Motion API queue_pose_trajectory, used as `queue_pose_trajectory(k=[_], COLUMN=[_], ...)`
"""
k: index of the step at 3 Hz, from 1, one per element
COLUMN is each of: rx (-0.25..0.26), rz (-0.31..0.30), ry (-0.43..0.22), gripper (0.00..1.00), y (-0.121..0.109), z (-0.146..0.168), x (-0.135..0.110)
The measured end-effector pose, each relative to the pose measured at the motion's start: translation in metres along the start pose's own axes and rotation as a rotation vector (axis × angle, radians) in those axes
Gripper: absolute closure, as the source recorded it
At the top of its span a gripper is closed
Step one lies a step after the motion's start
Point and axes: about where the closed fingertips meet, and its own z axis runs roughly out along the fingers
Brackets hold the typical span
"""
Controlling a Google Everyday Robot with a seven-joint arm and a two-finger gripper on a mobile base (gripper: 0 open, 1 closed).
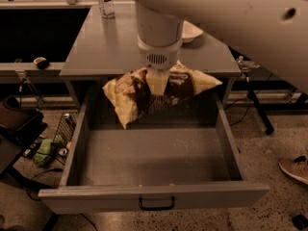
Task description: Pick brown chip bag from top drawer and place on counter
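The brown chip bag [139, 91], dark brown in the middle with pale yellow ends, hangs in the air above the open top drawer [154, 153], at about the height of the counter's front edge. My gripper [157, 83] is shut on the bag's middle and holds it from above; the white arm fills the top right of the view. The drawer floor under the bag is bare. Its small black handle [156, 204] shows on the front panel. The grey counter [106, 47] lies just behind the bag.
A white bowl [192, 31] and a clear bottle [105, 1] stand on the counter; the arm hides part of it. A wire basket and green items [48, 148] sit on the floor at left. A shoe [294, 169] is at right.
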Motion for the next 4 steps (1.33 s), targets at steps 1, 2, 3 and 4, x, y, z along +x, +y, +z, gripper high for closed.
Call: queue_pose_trajectory(k=[1, 2, 3, 4], rx=[0.021, 0.109, 0.212, 0.250], rz=[0.011, 0.079, 0.197, 0.276], ry=[0.029, -0.020, -0.126, -0.237], gripper=[1.00, 1.00, 1.00, 1.00], y=[-0.053, -0.114, -0.167, -0.202], z=[-0.020, -0.038, -0.063, -0.051], x=[0.014, 0.003, -0.013, -0.040])
